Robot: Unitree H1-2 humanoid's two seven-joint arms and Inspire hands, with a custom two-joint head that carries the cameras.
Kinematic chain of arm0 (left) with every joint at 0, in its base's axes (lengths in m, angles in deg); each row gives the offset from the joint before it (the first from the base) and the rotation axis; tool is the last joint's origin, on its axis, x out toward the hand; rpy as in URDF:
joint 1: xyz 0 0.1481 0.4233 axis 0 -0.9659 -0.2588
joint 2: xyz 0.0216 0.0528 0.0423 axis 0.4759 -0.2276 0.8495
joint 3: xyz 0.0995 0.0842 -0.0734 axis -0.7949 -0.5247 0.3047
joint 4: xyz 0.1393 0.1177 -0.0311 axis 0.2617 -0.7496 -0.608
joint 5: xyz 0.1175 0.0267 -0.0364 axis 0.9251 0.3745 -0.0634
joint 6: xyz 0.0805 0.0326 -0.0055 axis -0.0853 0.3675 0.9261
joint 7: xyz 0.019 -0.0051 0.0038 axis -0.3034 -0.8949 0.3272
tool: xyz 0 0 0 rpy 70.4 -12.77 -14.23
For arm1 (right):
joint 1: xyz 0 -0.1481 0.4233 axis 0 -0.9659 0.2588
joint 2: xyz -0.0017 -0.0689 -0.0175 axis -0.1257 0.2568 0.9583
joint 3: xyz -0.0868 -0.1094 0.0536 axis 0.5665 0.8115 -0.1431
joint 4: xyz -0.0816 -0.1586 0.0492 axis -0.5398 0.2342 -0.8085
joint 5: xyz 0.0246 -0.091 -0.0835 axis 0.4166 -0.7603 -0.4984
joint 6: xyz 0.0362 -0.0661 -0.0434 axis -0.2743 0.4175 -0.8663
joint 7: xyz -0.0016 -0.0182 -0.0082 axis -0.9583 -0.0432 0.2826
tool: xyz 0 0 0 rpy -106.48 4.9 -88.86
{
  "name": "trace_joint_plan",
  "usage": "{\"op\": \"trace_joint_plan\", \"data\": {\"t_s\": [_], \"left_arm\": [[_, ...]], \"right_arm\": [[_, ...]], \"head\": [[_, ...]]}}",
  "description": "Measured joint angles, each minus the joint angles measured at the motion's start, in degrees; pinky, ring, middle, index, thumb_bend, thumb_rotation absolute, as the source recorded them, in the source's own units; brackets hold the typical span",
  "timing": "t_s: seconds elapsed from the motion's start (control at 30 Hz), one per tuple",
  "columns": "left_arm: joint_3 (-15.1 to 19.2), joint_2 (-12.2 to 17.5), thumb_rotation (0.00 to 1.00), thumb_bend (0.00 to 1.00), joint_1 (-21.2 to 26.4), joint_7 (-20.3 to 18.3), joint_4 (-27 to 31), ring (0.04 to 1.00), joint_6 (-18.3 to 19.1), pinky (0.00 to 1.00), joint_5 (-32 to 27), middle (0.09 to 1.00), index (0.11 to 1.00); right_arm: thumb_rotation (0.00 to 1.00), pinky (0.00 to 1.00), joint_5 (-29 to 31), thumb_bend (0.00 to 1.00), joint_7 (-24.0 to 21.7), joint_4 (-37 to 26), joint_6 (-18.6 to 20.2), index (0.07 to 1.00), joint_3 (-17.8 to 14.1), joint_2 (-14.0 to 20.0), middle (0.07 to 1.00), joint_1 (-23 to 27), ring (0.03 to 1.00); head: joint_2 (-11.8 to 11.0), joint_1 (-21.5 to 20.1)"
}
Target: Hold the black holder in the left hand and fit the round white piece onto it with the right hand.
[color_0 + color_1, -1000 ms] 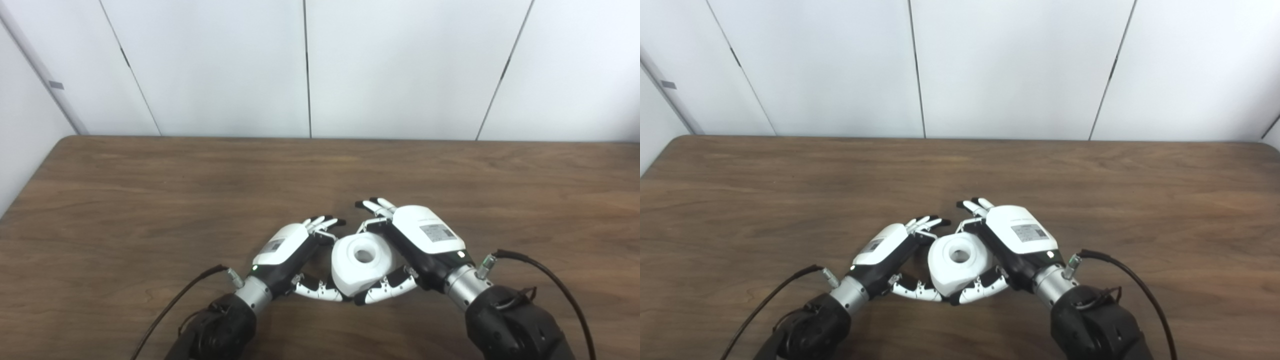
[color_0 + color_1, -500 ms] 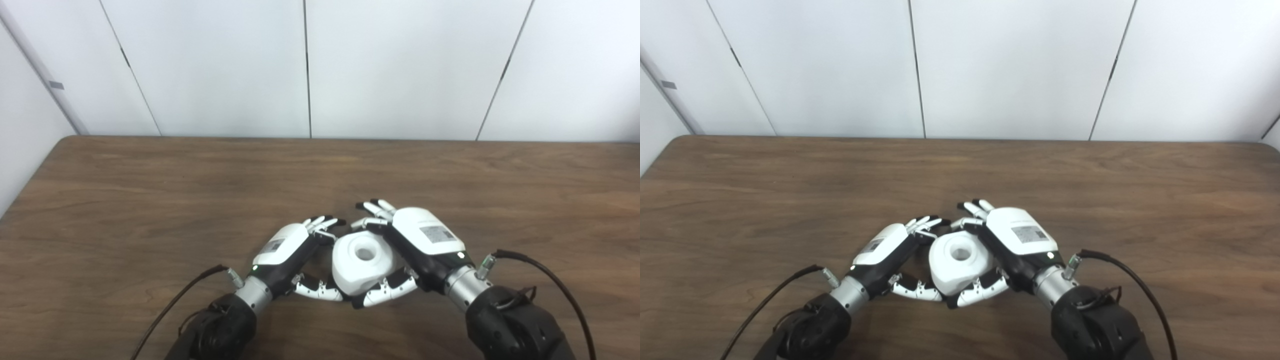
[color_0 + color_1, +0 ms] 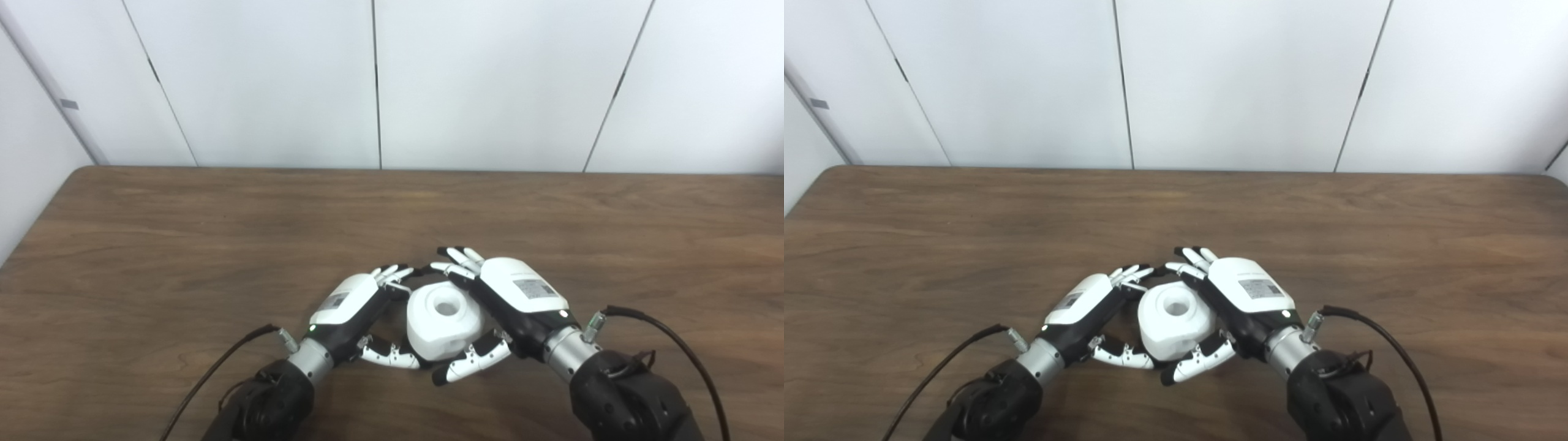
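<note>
The round white piece (image 3: 444,320), with a hole in its top, sits low between my two hands near the table's front edge. My left hand (image 3: 352,306) is wrapped around its left side, thumb (image 3: 389,355) against its lower front and fingers past its far side. The black holder is hidden under the white piece and inside that hand. My right hand (image 3: 514,294) is beside the piece's right side with its fingers spread. Its thumb (image 3: 468,364) is off the piece. The piece also shows in the right eye view (image 3: 1176,318).
The brown wooden table (image 3: 184,245) stretches wide to the left, right and back. White wall panels stand behind its far edge. Black cables trail from my left wrist (image 3: 214,373) and my right wrist (image 3: 674,343).
The white piece has stayed at about the same height between the hands. My right hand has opened: its thumb has come off the piece and its fingers have spread. My left hand has not moved.
</note>
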Motion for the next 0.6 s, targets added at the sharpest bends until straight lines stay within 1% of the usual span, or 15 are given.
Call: {"op": "trace_joint_plan", "data": {"t_s": [0.1,0.27,0.5,0.6], "left_arm": [[0.0,0.0,0.05,0.51,0.0,0.0,0.0,0.988,0.0,1.00,0.0,0.938,0.481],[0.0,0.0,0.05,0.51,0.0,0.0,0.0,0.983,0.0,1.00,0.0,0.936,0.481],[0.0,0.1,0.05,0.51,0.0,0.0,0.0,0.987,0.0,1.00,0.0,0.940,0.481],[0.0,0.2,0.05,0.51,0.0,0.0,0.0,0.986,-0.1,1.00,-0.1,0.939,0.481]], "right_arm": [[0.45,0.80,0.1,1.00,-0.1,0.0,0.2,0.941,0.0,-0.1,1.000,0.0,1.000],[0.44,0.79,0.6,1.00,-0.6,0.0,0.8,0.997,0.0,-0.3,1.000,0.0,1.000],[0.43,0.77,1.3,1.00,-0.8,0.0,1.9,1.000,0.0,-0.7,1.000,0.0,1.000],[0.43,0.79,2.2,1.00,-1.0,0.0,2.3,1.000,0.0,-0.7,1.000,0.1,1.000]], "head": [[0.0,-0.1],[-0.2,-0.3],[-0.4,-0.5],[-0.4,-0.6]]}}
